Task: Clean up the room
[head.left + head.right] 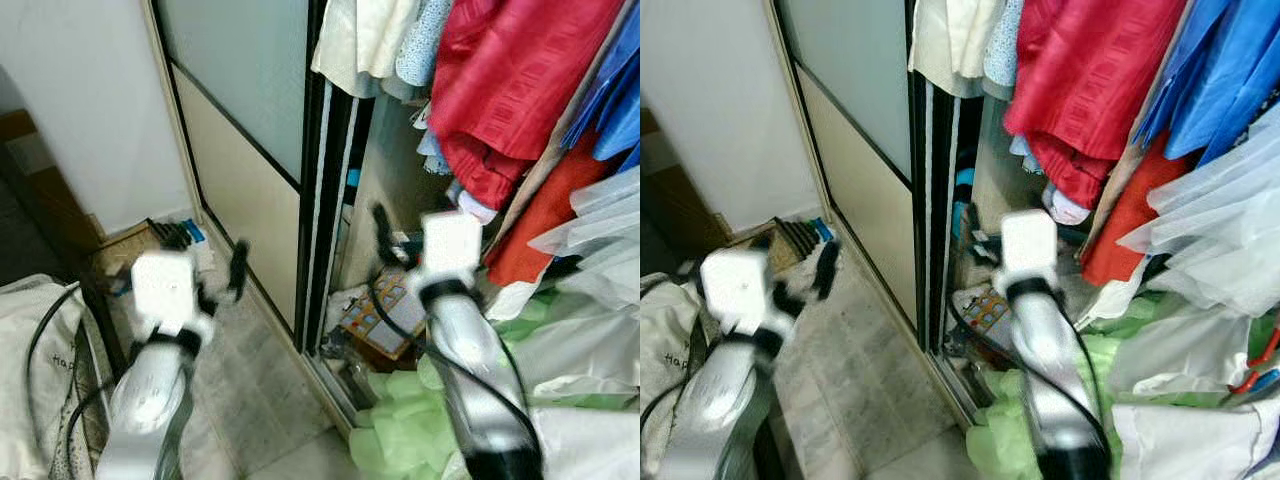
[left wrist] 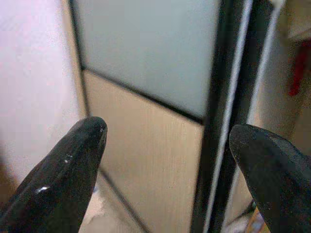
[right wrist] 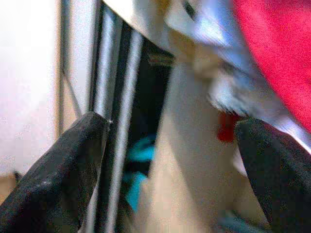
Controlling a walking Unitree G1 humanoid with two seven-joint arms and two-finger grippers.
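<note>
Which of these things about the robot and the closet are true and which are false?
1. Both grippers are empty. True: the left gripper and the right gripper have open fingers with nothing between them.
2. The red garment lies on the floor. False: it hangs up in the closet.
3. The sliding door covers the whole closet. False: it is slid aside and the clothes show.
4. The right gripper reaches toward the closet opening. True.
5. Green fabric lies low by the closet. True.
</note>
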